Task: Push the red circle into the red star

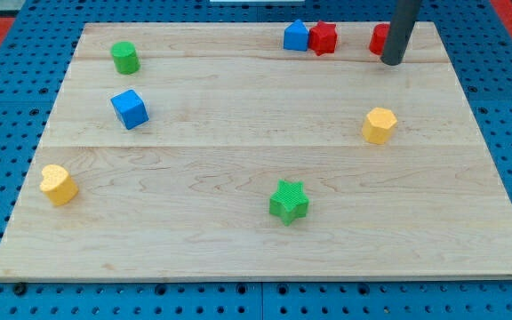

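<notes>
Rod end, my tip (392, 62), has no claw to clench; it is close to the red circle (379, 38) near the surface's (238, 240) top right corner. Red star (324, 37) sits leftward along the top edge, touching a blue block (296, 36).

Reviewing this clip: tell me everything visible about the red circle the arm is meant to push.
The red circle sits near the board's top edge, toward the view's right. Only its left part shows; the dark rod covers the rest, so its round shape can't be confirmed. It looks like glossy red plastic, resting flat on the wooden board. My tip sits at its lower right; contact can't be told. A gap separates it from the red star on its left.
</notes>
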Action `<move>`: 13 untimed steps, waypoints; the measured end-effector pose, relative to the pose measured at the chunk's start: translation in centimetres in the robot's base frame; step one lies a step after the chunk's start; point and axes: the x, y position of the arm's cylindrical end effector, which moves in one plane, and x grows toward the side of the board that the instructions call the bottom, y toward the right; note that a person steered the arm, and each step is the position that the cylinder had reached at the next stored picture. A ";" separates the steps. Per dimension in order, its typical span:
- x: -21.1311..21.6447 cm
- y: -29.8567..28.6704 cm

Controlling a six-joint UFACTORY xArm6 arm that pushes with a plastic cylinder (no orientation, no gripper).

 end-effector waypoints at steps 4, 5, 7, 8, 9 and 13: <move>-4.7 2.3; -5.3 -1.7; -5.5 -3.2; -5.5 1.6; -5.7 2.3; -7.0 -7.0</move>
